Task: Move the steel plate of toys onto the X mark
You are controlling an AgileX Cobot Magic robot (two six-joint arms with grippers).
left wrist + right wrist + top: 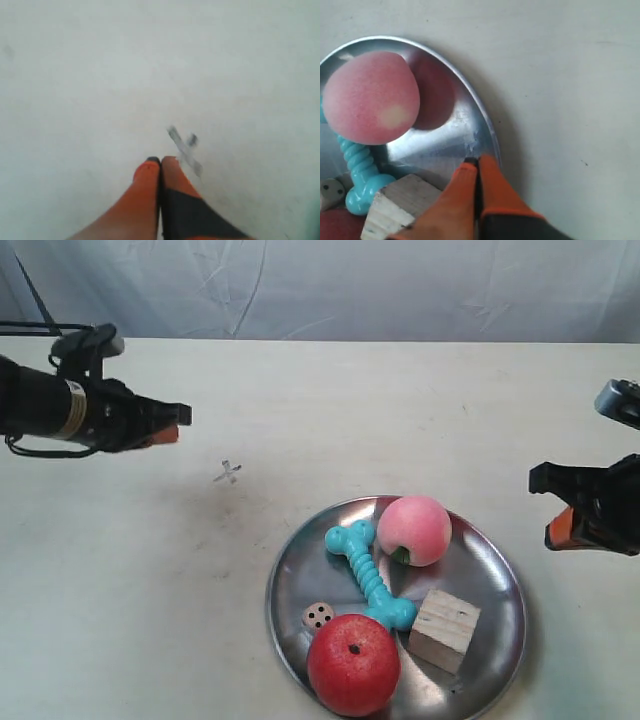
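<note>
We see the steel plate [495, 580] on the table [140, 600], low and right of centre in the exterior view. It is not on the X mark [228, 472]. The X sits on bare table up and to the left of the plate, clear of the rim.

All five toys are on the plate:
- The peach [415, 530] is at the far rim.
- The apple [353, 664] is at the near rim.
- The turquoise bone [366, 575] runs diagonally between them.
- The die [319, 616] is just beside the bone and close to the apple.
- The wooden cube [444, 629] is next to the bone's lower end.

The left gripper [160, 161] has both fingertips pressed together, with no gap and nothing between them. In its wrist view the X lies just beside the tips. In the exterior view this is the arm at the left, near the X and well apart from the plate.

The right gripper [476, 161] also has its fingertips pressed together, with nothing visibly clamped. In its wrist view the tips line up with the plate's rim, near the peach and the cube. We can't tell from that view whether they touch the rim. In the exterior view this arm is at the right, out past the plate's edge.
</note>
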